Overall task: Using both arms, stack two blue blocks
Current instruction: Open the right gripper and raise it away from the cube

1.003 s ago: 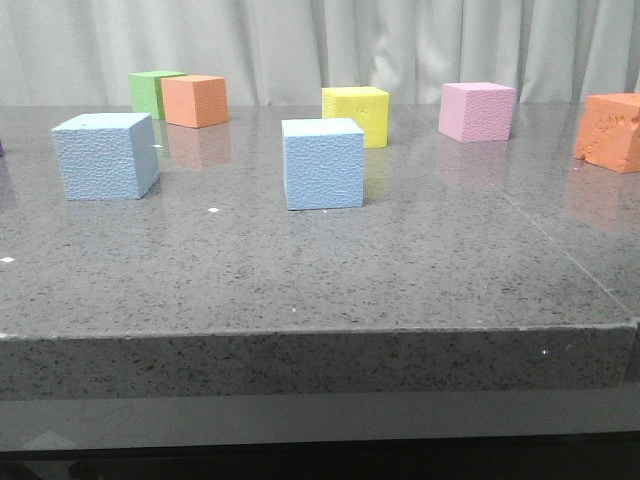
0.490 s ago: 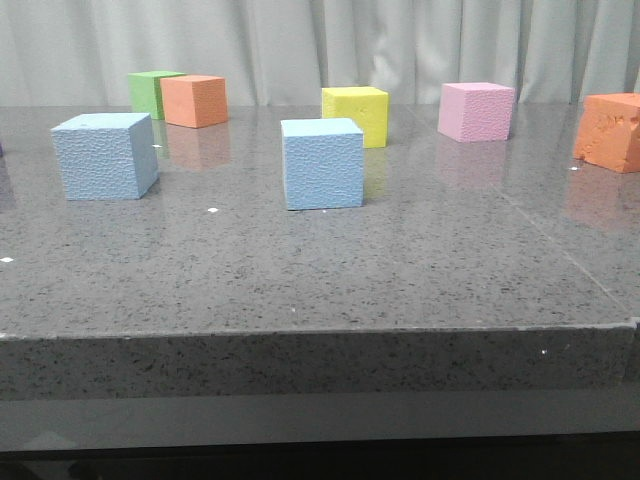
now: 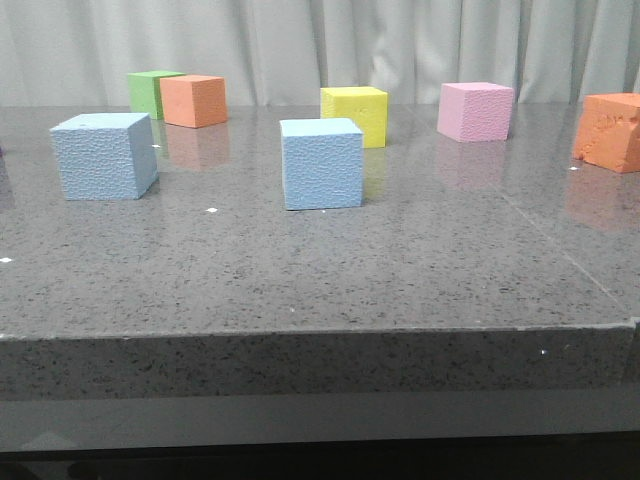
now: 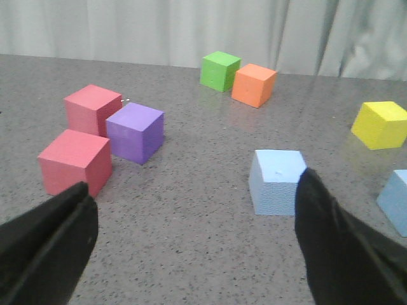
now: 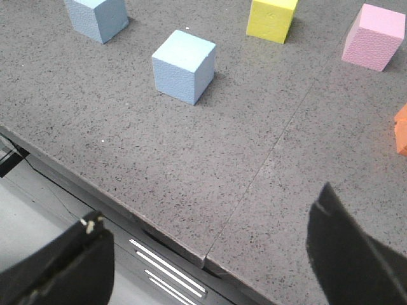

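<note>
Two light-blue blocks stand apart on the grey stone table, one at the left (image 3: 105, 155) and one near the middle (image 3: 321, 163). Neither arm shows in the front view. In the left wrist view my left gripper (image 4: 194, 235) is open and empty above bare table; the left blue block (image 4: 276, 181) sits just beyond one black finger (image 4: 337, 241), and the other blue block (image 4: 395, 200) is at the frame's edge. My right gripper (image 5: 206, 254) is open and empty, hanging over the table's front edge; the middle blue block (image 5: 183, 65) and the left blue block (image 5: 96, 16) lie well beyond it.
A yellow cube (image 3: 355, 115) stands just behind the middle blue block, and a pink cube (image 3: 476, 110) to its right. Green (image 3: 150, 90) and orange (image 3: 194, 100) cubes sit at the back left, another orange one (image 3: 610, 130) far right. Two red cubes (image 4: 75, 160) and a purple cube (image 4: 135, 132) lie further left.
</note>
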You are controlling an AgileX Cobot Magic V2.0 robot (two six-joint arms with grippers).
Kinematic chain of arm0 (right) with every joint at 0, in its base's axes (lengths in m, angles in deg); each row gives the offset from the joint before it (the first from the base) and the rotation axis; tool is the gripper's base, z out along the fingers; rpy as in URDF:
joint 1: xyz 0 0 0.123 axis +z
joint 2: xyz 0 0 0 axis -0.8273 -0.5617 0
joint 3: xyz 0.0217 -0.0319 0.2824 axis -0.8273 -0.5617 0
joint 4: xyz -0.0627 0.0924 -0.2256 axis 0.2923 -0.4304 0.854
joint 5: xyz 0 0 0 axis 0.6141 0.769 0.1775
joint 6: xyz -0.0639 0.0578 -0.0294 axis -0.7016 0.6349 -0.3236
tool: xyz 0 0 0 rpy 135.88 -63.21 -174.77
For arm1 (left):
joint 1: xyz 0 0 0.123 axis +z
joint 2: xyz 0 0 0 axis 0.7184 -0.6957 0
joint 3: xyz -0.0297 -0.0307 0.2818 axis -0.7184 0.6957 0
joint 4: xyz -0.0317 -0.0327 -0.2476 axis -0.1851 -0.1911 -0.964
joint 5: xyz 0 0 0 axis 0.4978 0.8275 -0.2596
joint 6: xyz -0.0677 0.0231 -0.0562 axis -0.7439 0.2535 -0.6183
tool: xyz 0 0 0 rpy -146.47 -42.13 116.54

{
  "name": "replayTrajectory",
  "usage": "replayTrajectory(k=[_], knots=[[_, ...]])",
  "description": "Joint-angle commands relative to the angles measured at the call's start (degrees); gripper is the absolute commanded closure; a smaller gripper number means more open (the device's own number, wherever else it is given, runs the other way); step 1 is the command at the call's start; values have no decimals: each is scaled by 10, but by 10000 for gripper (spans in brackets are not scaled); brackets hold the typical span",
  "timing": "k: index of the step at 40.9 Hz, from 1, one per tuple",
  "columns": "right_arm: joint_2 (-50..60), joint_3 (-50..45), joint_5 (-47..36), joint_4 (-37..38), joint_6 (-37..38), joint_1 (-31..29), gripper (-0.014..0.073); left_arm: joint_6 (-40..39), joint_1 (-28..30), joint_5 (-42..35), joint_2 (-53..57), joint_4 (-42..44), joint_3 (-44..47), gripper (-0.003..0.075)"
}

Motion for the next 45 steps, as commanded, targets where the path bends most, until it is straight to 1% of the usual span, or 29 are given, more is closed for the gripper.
replayTrajectory(k=[1,6,9,15,20,35,45], knots=[[0,14,-38,2,-6,-2,-29,0,-36,-60,-10,-8,-16,103],[0,14,-38,2,-6,-2,-29,3,-91,-65,-19,-4,-16,103],[0,14,-38,2,-6,-2,-29,18,-121,-65,-35,-1,-17,103],[0,14,-38,2,-6,-2,-29,18,-153,-57,-84,1,-31,101],[0,14,-38,2,-6,-2,-29,18,-154,-37,-157,1,-79,99],[0,14,-38,2,-6,-2,-29,18,-154,-33,-397,1,-226,100],[0,14,-38,2,-6,-2,-29,18,-154,-28,-505,1,-288,100]])
